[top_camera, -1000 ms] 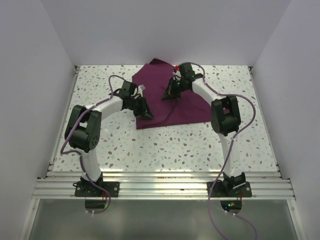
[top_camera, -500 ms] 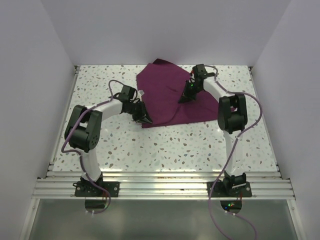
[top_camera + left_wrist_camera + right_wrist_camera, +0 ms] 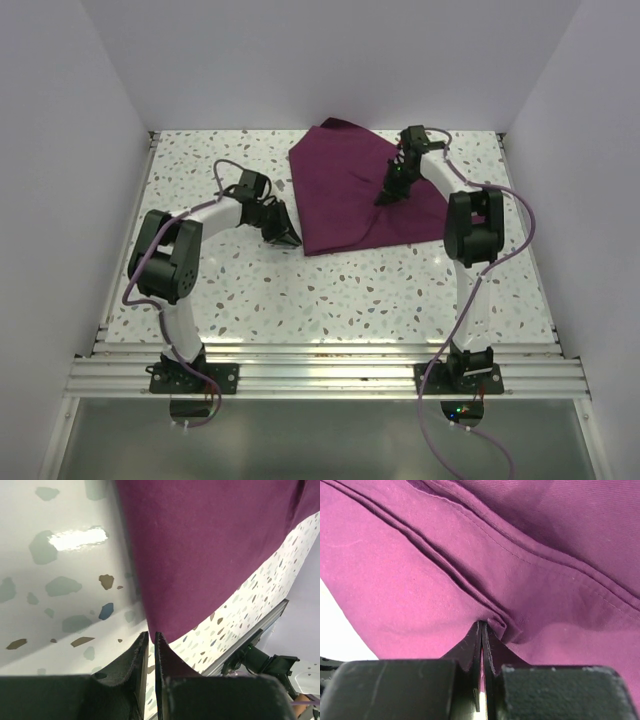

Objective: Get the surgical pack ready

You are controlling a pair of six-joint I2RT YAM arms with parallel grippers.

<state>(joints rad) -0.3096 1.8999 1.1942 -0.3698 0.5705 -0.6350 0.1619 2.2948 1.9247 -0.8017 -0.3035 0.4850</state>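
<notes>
**Right gripper gripping the maroon cloth**

Left gripper [image 3: 151, 636] is beside the near-left corner of the cloth [image 3: 345, 195], jaws almost together. Farther back, right gripper [image 3: 481, 625] is clamping a raised fold. Cloth is lying on the table [image 3: 350, 290], far centre-right.

Maroon-purple cloth [image 3: 345, 190] lies on a white, grey-speckled table [image 3: 350, 290].

Cloth [image 3: 345, 190] lies on the desk [image 3: 330, 290], at the far side, centre to right; its far corner reaches the desk's back edge. Left pincer [image 3: 290, 240] sits at the cloth's near-left corner, tips against the edge, with bare desk to its left. Right pincer [image 3: 385, 198] sits on top of the cloth, in its right half, tips at a raised fold.
</notes>
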